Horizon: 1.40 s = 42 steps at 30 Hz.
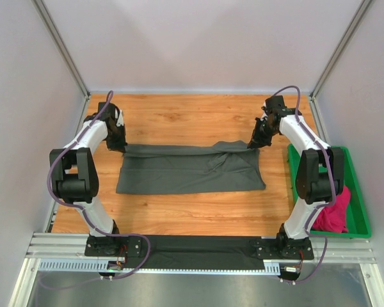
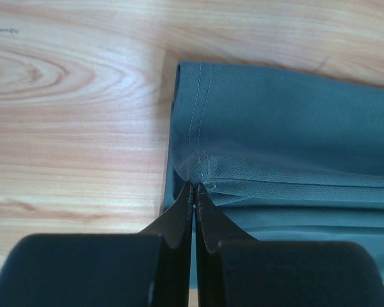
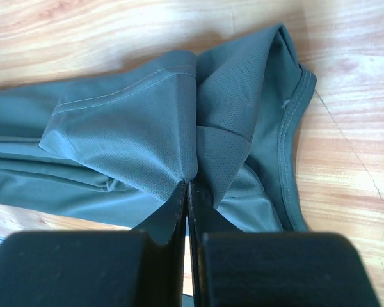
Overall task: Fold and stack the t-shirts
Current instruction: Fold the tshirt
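Charcoal mesh-knit grey shirt (image 1: pixel 191 167), one, folded into a long flat band with stitched hems, lies across the middle of the wood-grain table (image 1: pixel 192 115). Pink shirt (image 1: pixel 333 214), one, crumpled in a green plastic tray (image 1: pixel 353 176) at right. Left gripper (image 2: pixel 194 187) pinched tight on the band's far left corner; right gripper (image 3: pixel 187 183) pinched tight on bunched cloth at its far right corner.
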Available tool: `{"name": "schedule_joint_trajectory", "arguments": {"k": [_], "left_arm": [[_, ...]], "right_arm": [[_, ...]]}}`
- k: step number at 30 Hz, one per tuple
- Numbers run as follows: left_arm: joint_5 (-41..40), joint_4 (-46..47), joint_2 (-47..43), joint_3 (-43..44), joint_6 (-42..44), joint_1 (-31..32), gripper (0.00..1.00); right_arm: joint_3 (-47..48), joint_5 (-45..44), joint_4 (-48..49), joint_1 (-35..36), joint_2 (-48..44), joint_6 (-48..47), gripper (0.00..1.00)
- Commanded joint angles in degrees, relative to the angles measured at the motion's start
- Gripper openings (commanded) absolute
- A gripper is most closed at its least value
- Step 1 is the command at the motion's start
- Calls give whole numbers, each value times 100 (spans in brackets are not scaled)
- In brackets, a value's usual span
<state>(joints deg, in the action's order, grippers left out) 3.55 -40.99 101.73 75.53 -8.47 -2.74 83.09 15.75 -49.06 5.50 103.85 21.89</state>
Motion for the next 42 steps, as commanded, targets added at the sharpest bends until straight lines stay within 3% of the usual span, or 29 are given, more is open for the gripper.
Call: {"name": "schedule_joint_trajectory", "arguments": {"k": [1,14,25,30,31,34,38,41,42], "left_arm": [[-109,-14,-233,-108,-111,-16,0],[-276,-75,-145,296,-252,19,0],[-285,-102,-189,-46,-164,19,0],[-592,-216,-565,-485,-620,19,2],[-662,-268,-671,-678,-725,19,13],[-908,-627,-1023,-724,-998,19,39],[-1251,-971,-1480,-487,-1122,19,48],[-814,-841,-1464,-276,-1262,19,48],[-595,-666,-1376,-180,-1367,28,42]], "right_arm": [[-117,-116,168,13,-269,17,0],[990,-72,-7,13,223,96,0],[-441,-133,125,22,-330,79,0],[-978,-554,81,13,-647,70,1],[-1040,-651,107,13,-699,0,2],[-866,-916,-94,4,-770,-53,26],[-584,-759,97,22,-1155,69,43],[-462,-65,870,275,-1017,412,45],[-356,146,1176,381,-868,569,44]]}}
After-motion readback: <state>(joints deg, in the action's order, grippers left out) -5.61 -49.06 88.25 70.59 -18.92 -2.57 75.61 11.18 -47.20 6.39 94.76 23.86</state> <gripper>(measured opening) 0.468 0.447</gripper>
